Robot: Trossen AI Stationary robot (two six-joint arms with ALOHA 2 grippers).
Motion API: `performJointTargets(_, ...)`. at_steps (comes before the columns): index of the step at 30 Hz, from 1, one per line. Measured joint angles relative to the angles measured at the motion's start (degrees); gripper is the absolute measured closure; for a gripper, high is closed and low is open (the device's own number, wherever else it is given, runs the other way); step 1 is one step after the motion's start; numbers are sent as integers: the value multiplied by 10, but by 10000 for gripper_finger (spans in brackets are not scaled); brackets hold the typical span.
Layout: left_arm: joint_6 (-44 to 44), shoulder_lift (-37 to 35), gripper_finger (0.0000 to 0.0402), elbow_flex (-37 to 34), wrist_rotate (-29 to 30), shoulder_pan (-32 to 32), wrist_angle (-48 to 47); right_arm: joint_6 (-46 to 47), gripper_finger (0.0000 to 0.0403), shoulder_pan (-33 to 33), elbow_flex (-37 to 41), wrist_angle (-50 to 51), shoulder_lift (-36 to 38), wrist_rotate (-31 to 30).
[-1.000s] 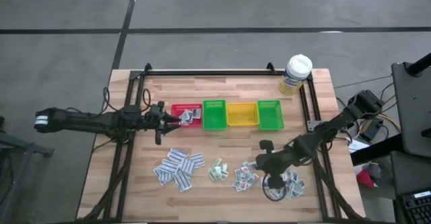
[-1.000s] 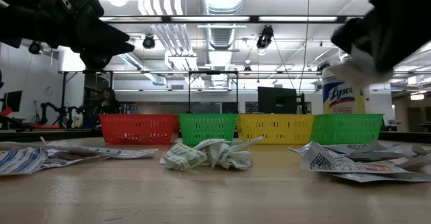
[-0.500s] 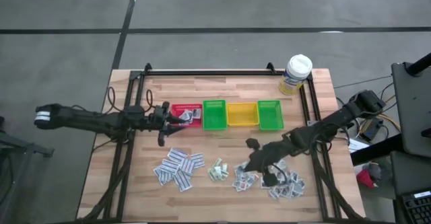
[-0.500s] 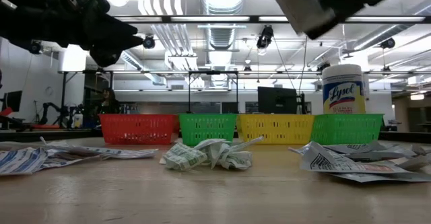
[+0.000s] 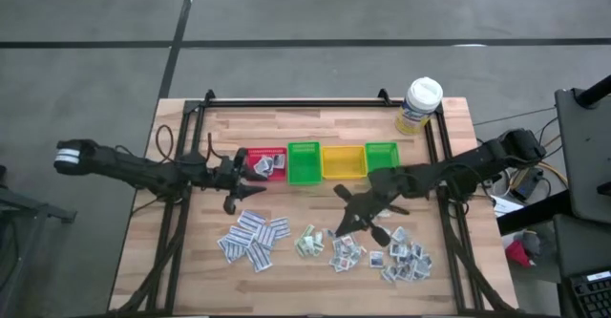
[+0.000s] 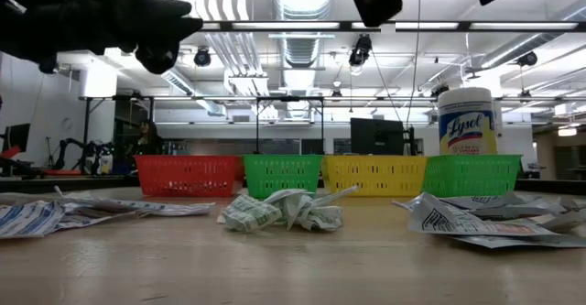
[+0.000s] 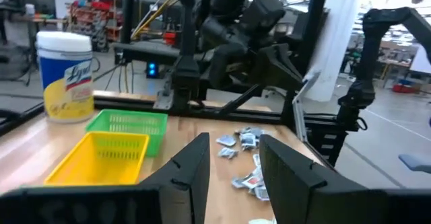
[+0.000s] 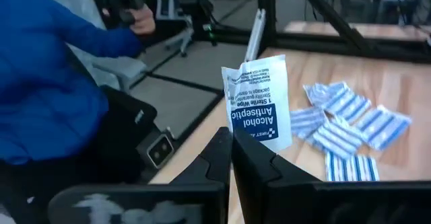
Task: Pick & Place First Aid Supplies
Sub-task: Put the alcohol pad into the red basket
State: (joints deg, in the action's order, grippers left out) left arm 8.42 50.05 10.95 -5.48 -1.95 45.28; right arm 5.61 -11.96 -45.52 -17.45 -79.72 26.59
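My right gripper (image 5: 339,221) hangs over the middle of the table, shut on one white first aid packet (image 8: 259,103) printed "Alcohol Antiseptic". More first aid supplies lie flat on the table in piles: blue-striped ones (image 5: 253,237), green ones (image 5: 307,242) and grey ones (image 5: 406,261). A few lie in the red bin (image 5: 265,162). My left gripper (image 7: 232,163) is open beside the red bin, roughly level, with nothing between its fingers. My right gripper pinches the packet's one short edge (image 8: 252,143) between its two fingers. The fingers come nearly level from the table's right side. The packet sticks out past the fingertips, lifted clear of the table.
A row of bins stands at mid-table: red, green (image 5: 304,162), yellow (image 5: 344,161), green (image 5: 381,161). A white-capped bottle (image 5: 420,105) stands at the far right. A black frame (image 5: 296,101) runs along the table's edges. A person in a blue jacket (image 8: 47,69) shows beyond the table.
My right gripper has risen from the grey pile at the near right and gone toward the table's left and far side, turning toward level, with the packet lifted clear. My left gripper has tipped up toward level near the red bin.
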Motion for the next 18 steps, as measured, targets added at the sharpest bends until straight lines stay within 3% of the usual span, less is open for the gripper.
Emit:
performJointTargets(4, -9, 32, 277, 9, 0, -10, 30, -2, 394, 4, 0, -45, -2, 34)
performJointTargets(18, -44, 185, 277, 137, -34, -56, 45, 6, 394, 4, 0, -84, -3, 35)
